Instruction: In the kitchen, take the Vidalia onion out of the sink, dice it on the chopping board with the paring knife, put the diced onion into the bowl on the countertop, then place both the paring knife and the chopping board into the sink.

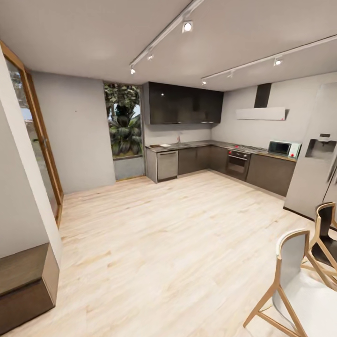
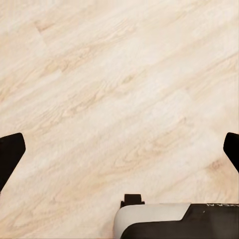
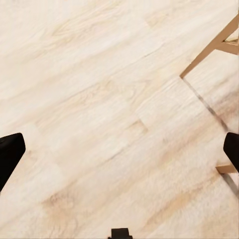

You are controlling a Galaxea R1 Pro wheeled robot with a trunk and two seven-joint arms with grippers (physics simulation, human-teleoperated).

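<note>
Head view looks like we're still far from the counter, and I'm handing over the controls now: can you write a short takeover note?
Left gripper: open, empty, over bare wood floor.
Right gripper: open, empty, over the floor beside a chair leg.
The robot stands across the room from the kitchen. The countertop and sink area with its tap are far off against the back wall; onion, knife, board and bowl are too small to make out from here.
Done: nothing visible.
Left: drive to the sink, passing the chairs on the right, then do every step.
</note>
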